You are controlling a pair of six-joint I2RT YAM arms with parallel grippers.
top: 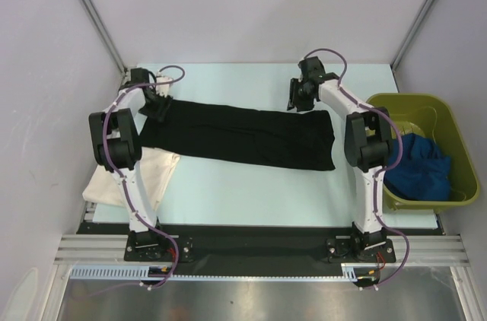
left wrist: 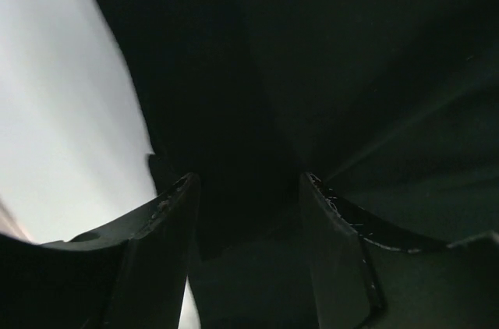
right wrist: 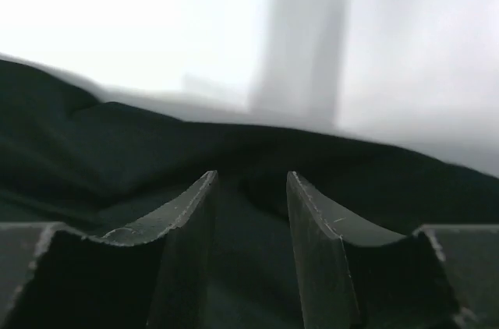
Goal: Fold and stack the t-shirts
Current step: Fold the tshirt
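Black t-shirt point(top: 243, 137) lies flat in a long band across the middle of the surface point(top: 251, 192). L gripper point(top: 157, 105) sits at its left end, fingers moderately apart over black cloth. R gripper point(top: 299, 97) is at the far right edge, gap narrow, just above the cloth. Cream t-shirt point(top: 161, 165) is by the L arm base. Blue t-shirt point(top: 417, 169) is in the green bin point(top: 403, 98).

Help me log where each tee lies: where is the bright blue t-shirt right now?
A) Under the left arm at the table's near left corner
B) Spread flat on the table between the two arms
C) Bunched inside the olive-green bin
C: the blue t-shirt lies crumpled inside the olive-green bin at the right, while the black t-shirt is the one spread between the arms.
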